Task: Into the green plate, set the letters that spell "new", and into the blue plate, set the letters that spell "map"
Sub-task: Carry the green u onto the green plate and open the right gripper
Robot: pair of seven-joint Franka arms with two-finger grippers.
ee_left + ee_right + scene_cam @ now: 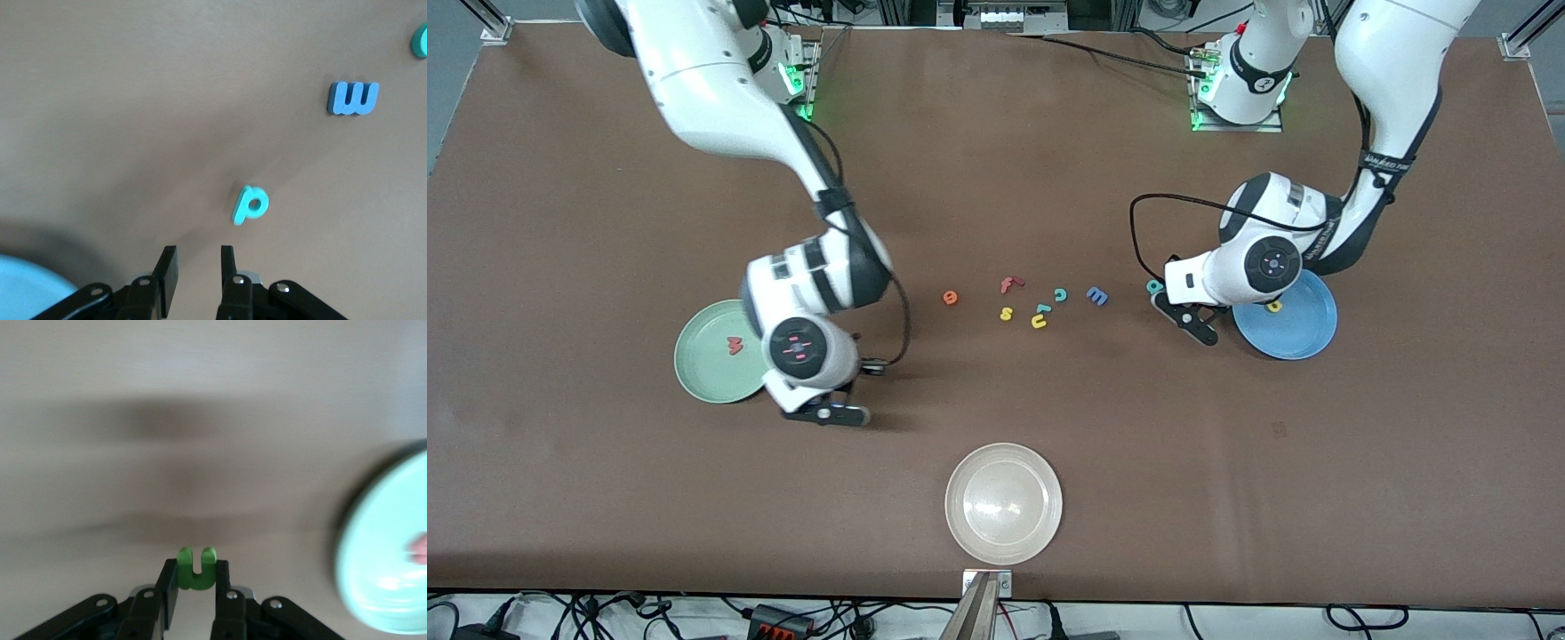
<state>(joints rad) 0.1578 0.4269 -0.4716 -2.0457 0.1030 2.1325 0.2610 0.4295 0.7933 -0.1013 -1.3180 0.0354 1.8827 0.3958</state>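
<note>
The green "n" (197, 569) sits pinched in the right tool (197, 587), beside the green plate (698, 369), which holds one red "w" (735, 344). The left tool (199, 273), empty with a narrow gap between its fingers, hovers by one teal "p" (250, 205), next to the blue plate (1303, 333) holding one yellow letter (1274, 306). One blue "m" (1097, 296) and one orange "e" (950, 298) lie on the table (996, 178).

Two glossy white arms with black joints, black cables, green-lit bases, black tools.
</note>
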